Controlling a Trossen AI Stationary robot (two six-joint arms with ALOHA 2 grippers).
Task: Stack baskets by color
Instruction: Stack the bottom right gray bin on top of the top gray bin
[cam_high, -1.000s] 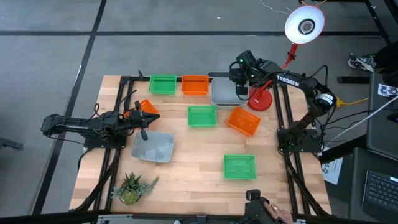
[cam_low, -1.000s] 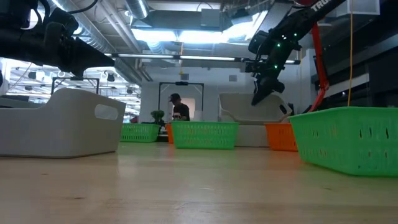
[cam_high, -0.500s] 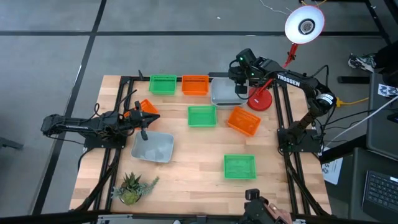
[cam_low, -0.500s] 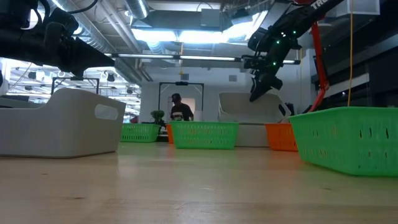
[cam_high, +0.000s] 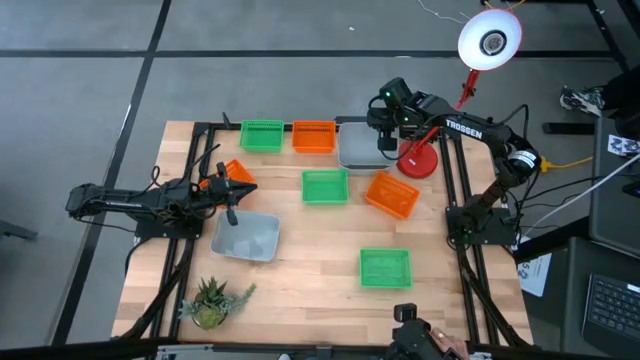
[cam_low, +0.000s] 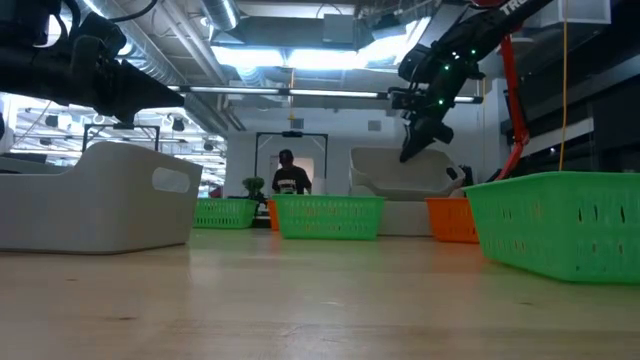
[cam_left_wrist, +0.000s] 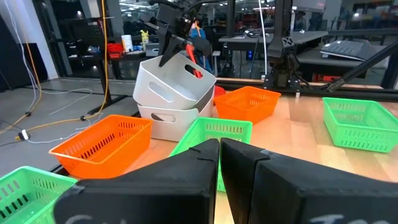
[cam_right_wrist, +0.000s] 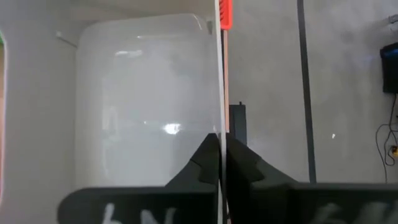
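Observation:
Two grey-white baskets (cam_high: 358, 148) sit nested at the table's far right, the upper one (cam_left_wrist: 177, 78) tilted in the lower. My right gripper (cam_high: 388, 150) is shut at the upper one's right wall. A third grey-white basket (cam_high: 246, 236) stands near left. Green baskets (cam_high: 262, 135) (cam_high: 325, 186) (cam_high: 385, 267) and orange baskets (cam_high: 314, 136) (cam_high: 392, 194) (cam_high: 230, 175) lie spread over the table. My left gripper (cam_left_wrist: 219, 149) hangs shut and level at the left, touching nothing. My right gripper pinches the upper grey-white basket's thin right wall at its rim (cam_right_wrist: 221, 118), one finger inside the basket and one outside. The fingers slant down from above on the table's right side. The basket sits tilted inside the lower grey-white basket.
A red lamp base (cam_high: 418, 160) stands right beside the nested baskets, its lamp head (cam_high: 490, 40) beyond the far edge. A potted plant (cam_high: 210, 300) sits at the near left corner. A person (cam_low: 290, 172) shows in the room behind. Bare wood lies at the near middle.
My right gripper's fingers have drawn together on the grey-white basket's wall, and its tip stands a touch higher than before. The baskets and my left arm have kept still.

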